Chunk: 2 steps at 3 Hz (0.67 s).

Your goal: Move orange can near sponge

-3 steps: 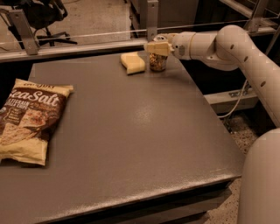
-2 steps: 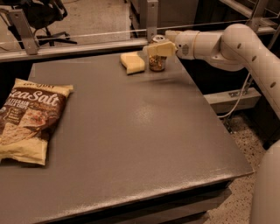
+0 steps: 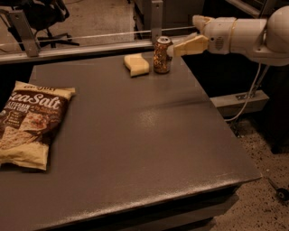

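The orange can (image 3: 162,55) stands upright on the far edge of the grey table (image 3: 135,135), free of any grasp. The pale yellow sponge (image 3: 136,64) lies just to its left, a small gap between them. My gripper (image 3: 183,36) is just to the right of the can, open and empty. One cream finger (image 3: 190,45) points at the can's side, its tip close to the can.
A large sea-salt chip bag (image 3: 29,124) lies flat at the table's left edge. A metal rail (image 3: 90,36) runs behind the table's far edge. An office chair (image 3: 40,13) stands at the back left. My white arm (image 3: 244,34) reaches in from the right.
The gripper, which was already open at the can, has opened a little wider and drawn back a little to the right. The can stays standing beside the sponge.
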Each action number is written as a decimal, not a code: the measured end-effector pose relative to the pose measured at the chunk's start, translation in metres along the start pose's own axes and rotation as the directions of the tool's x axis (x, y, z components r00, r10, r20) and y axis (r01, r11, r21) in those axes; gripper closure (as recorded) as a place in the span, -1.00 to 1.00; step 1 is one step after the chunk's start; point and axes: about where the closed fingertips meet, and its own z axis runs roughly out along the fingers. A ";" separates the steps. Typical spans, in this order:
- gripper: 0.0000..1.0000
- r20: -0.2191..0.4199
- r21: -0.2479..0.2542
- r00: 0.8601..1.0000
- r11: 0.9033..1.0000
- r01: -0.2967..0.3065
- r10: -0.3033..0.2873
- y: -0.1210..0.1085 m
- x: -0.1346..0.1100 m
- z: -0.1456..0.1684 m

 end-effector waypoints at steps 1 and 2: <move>-1.00 -0.090 -0.040 0.989 0.993 0.111 -0.115 0.034 -0.025 -0.083; -1.00 -0.106 -0.130 0.987 0.986 0.105 -0.119 0.059 -0.021 -0.087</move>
